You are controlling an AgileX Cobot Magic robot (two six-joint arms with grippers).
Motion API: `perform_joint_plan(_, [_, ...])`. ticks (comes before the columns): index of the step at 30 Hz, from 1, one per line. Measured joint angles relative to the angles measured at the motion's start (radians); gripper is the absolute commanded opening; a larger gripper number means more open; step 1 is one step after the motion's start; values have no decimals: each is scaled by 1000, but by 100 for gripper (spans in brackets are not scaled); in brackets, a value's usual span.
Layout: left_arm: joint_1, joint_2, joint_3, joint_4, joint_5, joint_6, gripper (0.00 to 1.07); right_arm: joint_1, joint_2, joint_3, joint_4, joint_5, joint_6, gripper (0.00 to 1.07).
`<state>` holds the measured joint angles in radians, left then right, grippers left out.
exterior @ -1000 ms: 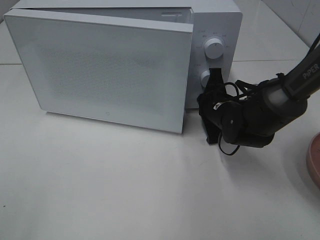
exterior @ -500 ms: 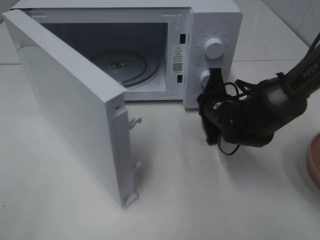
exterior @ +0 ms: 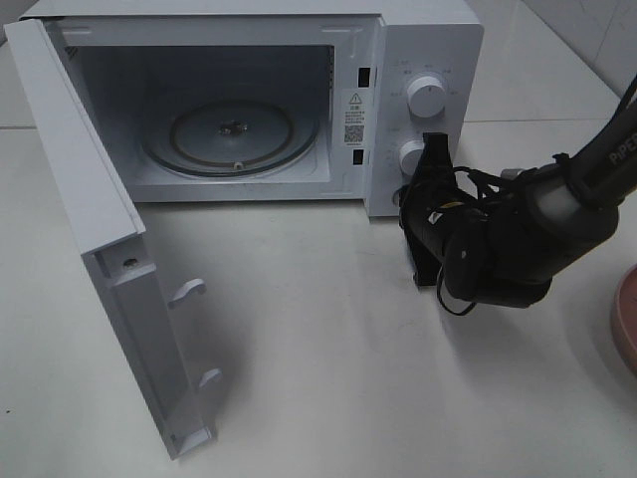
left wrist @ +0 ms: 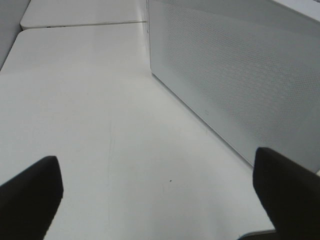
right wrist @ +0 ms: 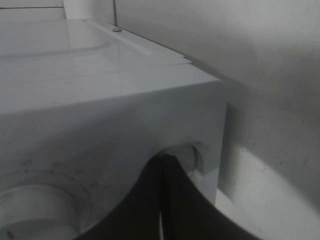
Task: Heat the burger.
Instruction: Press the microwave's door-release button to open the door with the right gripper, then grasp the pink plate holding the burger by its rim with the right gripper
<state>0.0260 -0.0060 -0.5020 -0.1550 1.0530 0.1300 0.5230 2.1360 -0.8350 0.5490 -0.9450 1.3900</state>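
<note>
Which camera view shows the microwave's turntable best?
The exterior high view: the turntable lies in full sight inside the open microwave. The left wrist view shows only the door from outside. The right wrist view shows only the control side with a knob. Neither shows the turntable.

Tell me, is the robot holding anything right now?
No, nothing. The right gripper is shut and empty by the microwave's lower knob; the left gripper is open over the table.

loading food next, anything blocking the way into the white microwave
nothing visible does: the white microwave's door stands wide open, its round glass turntable is bare, and the shut black right gripper sits by the lower knob, right of the opening
</note>
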Motion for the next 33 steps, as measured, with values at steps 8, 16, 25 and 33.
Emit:
perform_joint_plan(8, [0, 0, 0, 0, 0, 0, 98, 42, -24, 50, 8, -48, 0, 0])
perform_joint_plan(16, [0, 0, 0, 0, 0, 0, 98, 47, -93, 105, 9, 14, -10, 0])
perform_joint_plan(25, [0, 0, 0, 0, 0, 0, 98, 47, -211, 186, -42, 165, -92, 0])
perform_joint_plan(33, [0, 0, 0, 0, 0, 0, 98, 47, -338, 191, -162, 459, -371, 1])
